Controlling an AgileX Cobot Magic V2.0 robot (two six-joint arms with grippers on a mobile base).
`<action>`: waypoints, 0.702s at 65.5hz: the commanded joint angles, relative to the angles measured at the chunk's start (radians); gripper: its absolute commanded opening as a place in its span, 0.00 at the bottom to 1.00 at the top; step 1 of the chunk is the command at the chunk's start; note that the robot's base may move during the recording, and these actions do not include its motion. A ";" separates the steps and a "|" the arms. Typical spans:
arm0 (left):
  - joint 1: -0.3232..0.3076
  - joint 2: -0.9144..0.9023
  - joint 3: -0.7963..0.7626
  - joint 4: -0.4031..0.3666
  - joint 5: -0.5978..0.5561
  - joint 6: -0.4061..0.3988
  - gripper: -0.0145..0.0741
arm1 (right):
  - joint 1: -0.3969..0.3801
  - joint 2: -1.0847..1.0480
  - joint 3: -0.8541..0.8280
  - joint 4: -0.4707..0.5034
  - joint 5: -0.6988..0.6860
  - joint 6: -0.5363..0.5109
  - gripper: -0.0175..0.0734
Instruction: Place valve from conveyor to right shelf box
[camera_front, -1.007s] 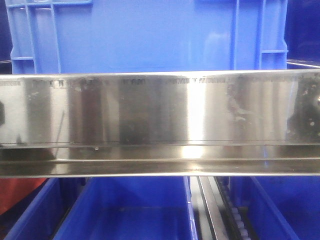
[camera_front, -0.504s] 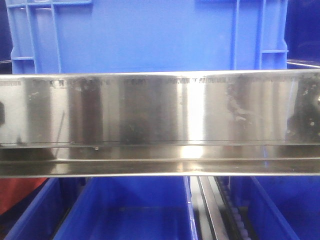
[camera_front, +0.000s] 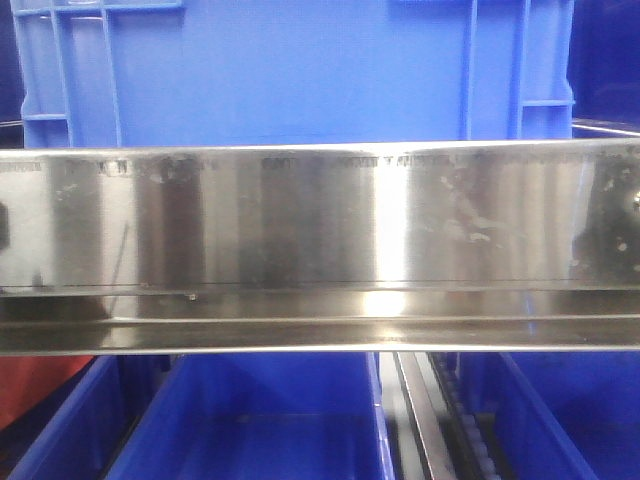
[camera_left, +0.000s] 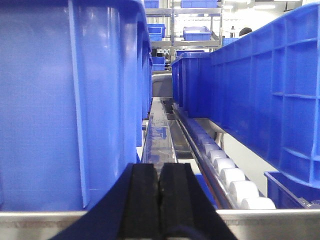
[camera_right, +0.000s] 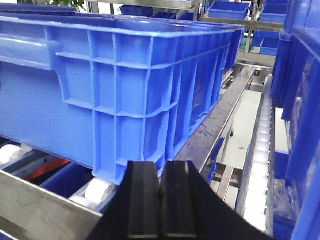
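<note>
The valve and the conveyor are out of view in every frame. The right shelf's polished steel front rail (camera_front: 300, 220) runs across the front view, with a large blue box (camera_front: 290, 70) standing on it. My left gripper (camera_left: 159, 167) is shut, its black pads pressed together with nothing between them, and it points down the steel gap between two rows of blue boxes. My right gripper (camera_right: 161, 164) is also shut on nothing and sits just in front of the lower corner of a ribbed blue box (camera_right: 125, 85) on the shelf.
Blue bins (camera_front: 260, 420) sit on the level under the rail. White rollers (camera_left: 232, 175) line the track beside the left gripper, and more rollers (camera_right: 260, 150) run along the right gripper's right side. Tall blue box walls (camera_left: 65, 100) close in on both sides.
</note>
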 joint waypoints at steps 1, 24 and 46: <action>0.005 -0.005 -0.002 -0.008 -0.020 -0.007 0.04 | -0.033 -0.032 0.013 -0.011 -0.032 -0.003 0.02; 0.005 -0.005 -0.002 -0.008 -0.020 -0.007 0.04 | -0.335 -0.207 0.194 0.006 -0.110 0.029 0.02; 0.005 -0.005 -0.002 -0.008 -0.020 -0.007 0.04 | -0.405 -0.266 0.358 -0.033 -0.269 0.043 0.02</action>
